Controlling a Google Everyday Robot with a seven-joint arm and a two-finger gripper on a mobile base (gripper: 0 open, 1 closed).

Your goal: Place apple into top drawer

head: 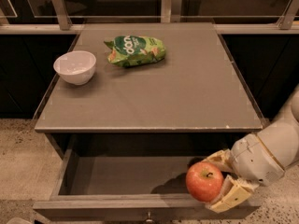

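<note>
Cream-coloured two-finger gripper (210, 185) sits at the lower right of the camera view, on the end of a pale jointed arm (275, 148) that enters from the right edge. Its fingers (232, 196) are clenched around the small round red-orange apple with a short dark stem (203, 181), one above and one below the fruit. The apple hangs over the right end of the wide grey-brown wooden top drawer (117, 175), which is pulled out, its floor bare where visible. A shadow falls on the drawer floor just left of the fruit. I cannot tell whether the apple is clear of the front panel, whose small metal knob (149, 215) shows at the bottom edge.

On the flat grey tabletop (159, 97) above, a white ceramic bowl (74, 66) and a crumpled green snack bag (135, 50) lie well apart from the action.

My reading is that the carry is nearly done and the placing step is in hand. The next move calls for lowering the apple inside the drawer walls, close to the floor so it will not roll, then letting go
</note>
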